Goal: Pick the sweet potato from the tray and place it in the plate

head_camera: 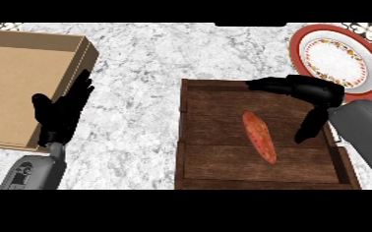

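**A:** What surrounds the sweet potato [259,136]?

**B:** It lies inside a dark wooden tray [218,162] on the near right of the marbled grey-white tabletop [145,69]. A plain brown cardboard box [33,78] sits on the far left, well apart from the tray. The plate [335,61] stands at the far right, just beyond the tray's far right corner.

**A:** Does anything cover the sweet potato?

**B:** Not directly. The right robot hand [316,91] hangs over the tray's right side, between the sweet potato and the plate. It is released, its fingers spread and grasping nothing. One finger points left along the tray's far wall and another points down toward the near side.

**A:** And the other one?

**B:** The left robot hand [59,109] rests at the near left, fingers straight, overlapping the box's right edge.

**A:** How do the task's things look?

**B:** The sweet potato is long, slim and orange-red, lying at a slant on the tray's planks. The plate has a red rim and a white centre ringed with small orange marks.
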`<state>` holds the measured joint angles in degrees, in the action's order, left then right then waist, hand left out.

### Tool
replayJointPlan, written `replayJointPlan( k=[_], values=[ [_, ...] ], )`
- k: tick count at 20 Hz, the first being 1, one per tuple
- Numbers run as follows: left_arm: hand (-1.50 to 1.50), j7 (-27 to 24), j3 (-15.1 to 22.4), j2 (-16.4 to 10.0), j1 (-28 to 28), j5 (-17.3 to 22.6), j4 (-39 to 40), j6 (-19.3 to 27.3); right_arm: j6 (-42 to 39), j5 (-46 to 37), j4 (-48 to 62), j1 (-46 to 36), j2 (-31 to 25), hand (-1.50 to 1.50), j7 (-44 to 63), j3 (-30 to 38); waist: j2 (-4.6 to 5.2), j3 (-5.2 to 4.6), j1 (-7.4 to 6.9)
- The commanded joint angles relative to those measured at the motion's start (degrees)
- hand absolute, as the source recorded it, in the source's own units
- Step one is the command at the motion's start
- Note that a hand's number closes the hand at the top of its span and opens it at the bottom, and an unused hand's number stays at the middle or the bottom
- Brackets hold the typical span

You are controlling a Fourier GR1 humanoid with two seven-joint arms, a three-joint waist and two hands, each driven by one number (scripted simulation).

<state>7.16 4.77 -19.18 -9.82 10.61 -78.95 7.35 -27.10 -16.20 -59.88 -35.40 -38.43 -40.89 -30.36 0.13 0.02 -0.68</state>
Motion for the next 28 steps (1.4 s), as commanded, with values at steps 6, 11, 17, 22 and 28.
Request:
replayJointPlan(
  k=[6,11,17,22,28],
  values=[
    [0.0,1.99,-0.48,1.05,1.0,-1.04,-1.67,-1.16,-3.34,-9.72,3.88,-4.17,3.69,-1.5,-1.93,-3.41,-0.02,-0.01,-0.11],
    [0.0,-1.66,-3.64,0.54,-0.09,-1.02,2.98,-3.16,-3.78,-12.05,-0.5,-0.99,4.5,-1.5,0.46,-4.34,-0.1,-0.04,0.58],
    [0.0,1.56,-3.18,2.2,2.95,-2.74,-3.51,-2.76,-4.34,-16.33,-2.53,-0.84,8.12,-1.5,4.92,-0.87,-0.17,-0.03,0.41],
    [0.0,1.19,-4.93,2.65,-1.68,-4.01,1.02,-3.13,-2.39,-21.07,1.88,-0.9,12.06,-1.5,3.13,-1.22,-0.05,-0.02,0.41],
    [0.0,1.88,-5.84,2.18,1.64,-3.4,-2.35,-5.05,-5.84,-24.23,-5.61,2.05,11.0,-1.5,5.64,-3.08,-0.21,-0.03,0.53]
  ],
)
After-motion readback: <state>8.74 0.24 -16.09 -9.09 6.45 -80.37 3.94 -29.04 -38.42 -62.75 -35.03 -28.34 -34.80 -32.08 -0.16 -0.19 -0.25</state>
